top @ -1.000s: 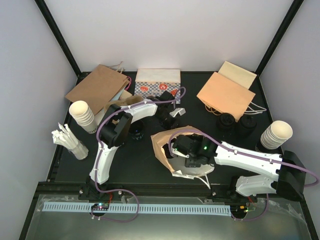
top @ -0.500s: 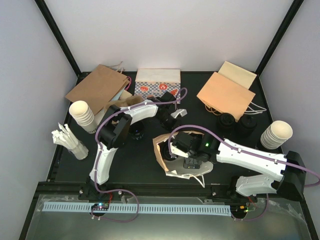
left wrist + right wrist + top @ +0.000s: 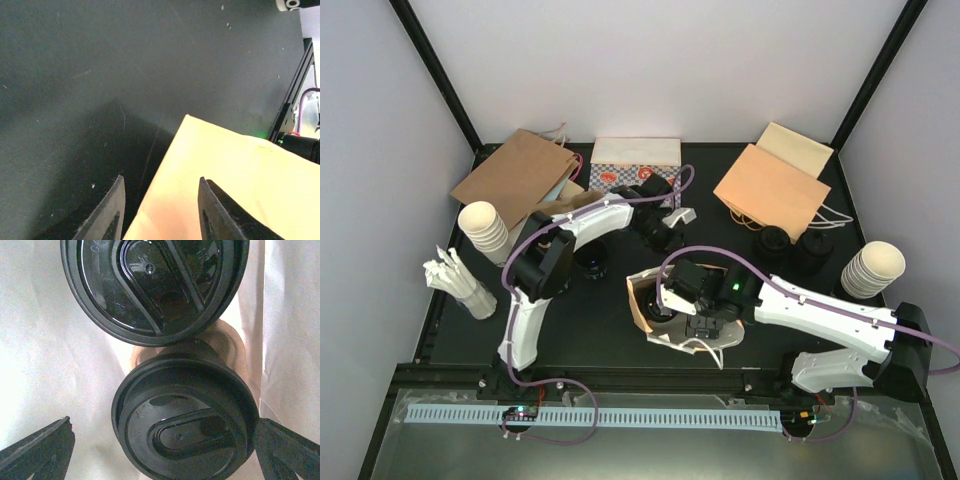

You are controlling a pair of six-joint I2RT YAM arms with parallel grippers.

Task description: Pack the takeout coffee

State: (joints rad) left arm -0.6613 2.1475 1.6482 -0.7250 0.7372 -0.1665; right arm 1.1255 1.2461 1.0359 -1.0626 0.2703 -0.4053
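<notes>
An open paper bag (image 3: pixel 642 300) stands mid-table with my right gripper (image 3: pixel 686 316) lowered into its mouth. In the right wrist view two takeout coffee cups with black lids stand inside in a brown cardboard carrier, one far (image 3: pixel 152 287) and one near (image 3: pixel 185 425). My right gripper (image 3: pixel 164 422) is open wide, its fingers (image 3: pixel 37 450) on either side of the near cup, with a gap on the left. My left gripper (image 3: pixel 668 214) hovers at the bag's far side. It is open (image 3: pixel 161 179), with the bag's tan paper edge (image 3: pixel 225 170) below it. More lidded cups stand outside the bag: (image 3: pixel 590 262), (image 3: pixel 772 243), (image 3: pixel 812 250).
Stacks of cream paper cups stand at the left (image 3: pixel 485 228) and right (image 3: pixel 873 268). A brown bag (image 3: pixel 515 175), a patterned box (image 3: pixel 635 165) and an orange bag (image 3: pixel 770 185) lie along the back. A bundle of white wrapped sticks (image 3: pixel 460 282) sits at the left.
My left gripper has opened, letting go of the bag's edge, and drawn back toward the far side. The bag's mouth has shifted slightly around my right gripper.
</notes>
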